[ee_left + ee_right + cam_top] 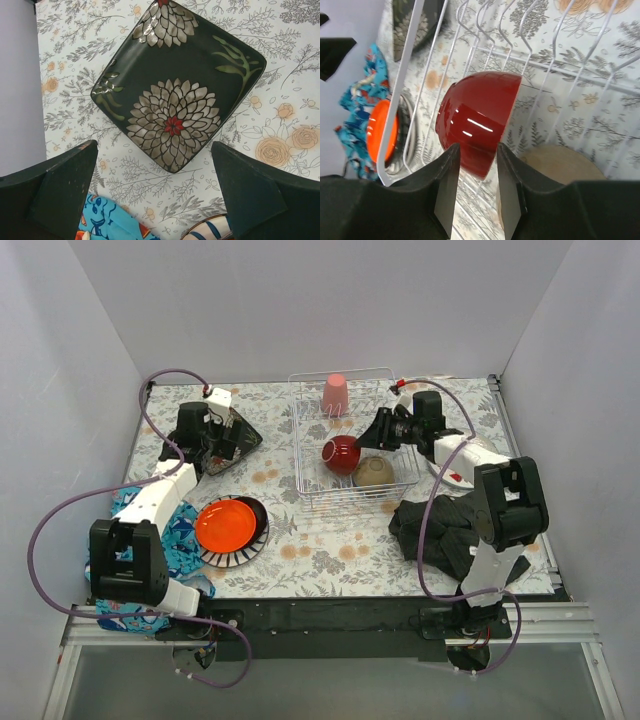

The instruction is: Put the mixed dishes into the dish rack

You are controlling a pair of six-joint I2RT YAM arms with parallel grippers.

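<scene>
Red bowl: glazed, stiff, slick, breakable, judged light. It is laid on its side, centre frame, in the dish rack. It is best taken by the rim. Right hand is parted astride that rim, not pinching. Left hand is spread wide over a black plate on the bench.

Red bowl lies in the dish rack beyond slightly parted fingers.
</scene>
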